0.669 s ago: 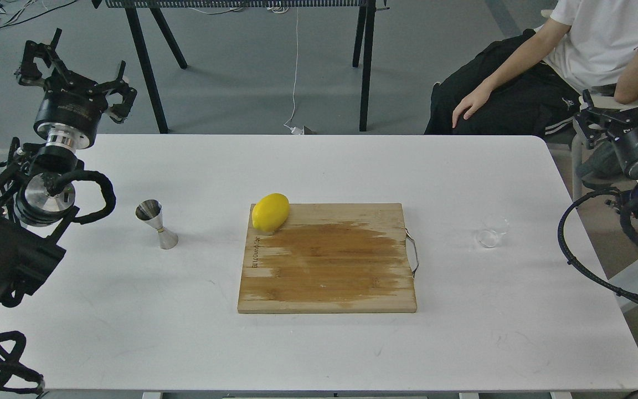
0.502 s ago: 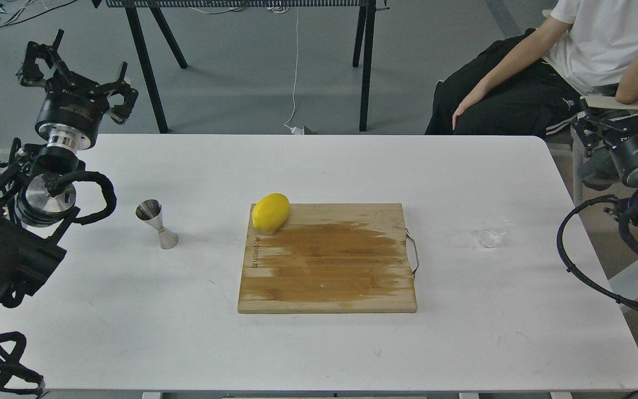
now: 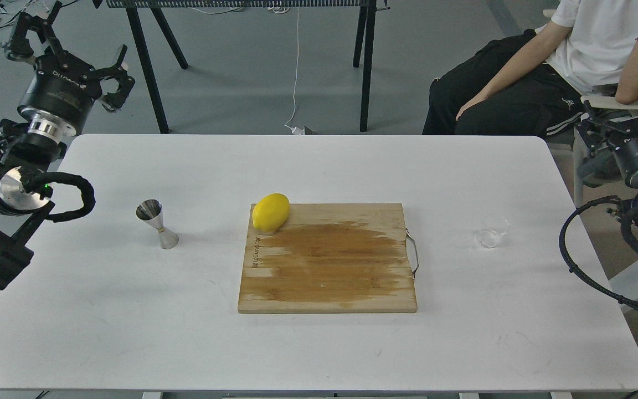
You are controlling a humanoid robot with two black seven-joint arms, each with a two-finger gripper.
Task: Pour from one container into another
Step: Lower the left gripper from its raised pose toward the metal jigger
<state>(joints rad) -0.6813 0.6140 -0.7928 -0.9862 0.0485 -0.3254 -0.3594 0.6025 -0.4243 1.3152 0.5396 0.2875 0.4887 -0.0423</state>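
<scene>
Bare table (image 3: 319,172) surrounds jigger (image 3: 157,224); cup (image 3: 490,232) unobstructed.

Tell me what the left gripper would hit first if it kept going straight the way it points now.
Probably nothing on the table. The left gripper points up and away past the table's far left corner, toward the grey floor; the jigger lies well off that line. Depth is unclear.

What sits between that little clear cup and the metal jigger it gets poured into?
The wooden cutting board lies flat on the table between the clear cup and the jigger, with a lemon on its far left corner. Both are low, probably passable from above.
</scene>
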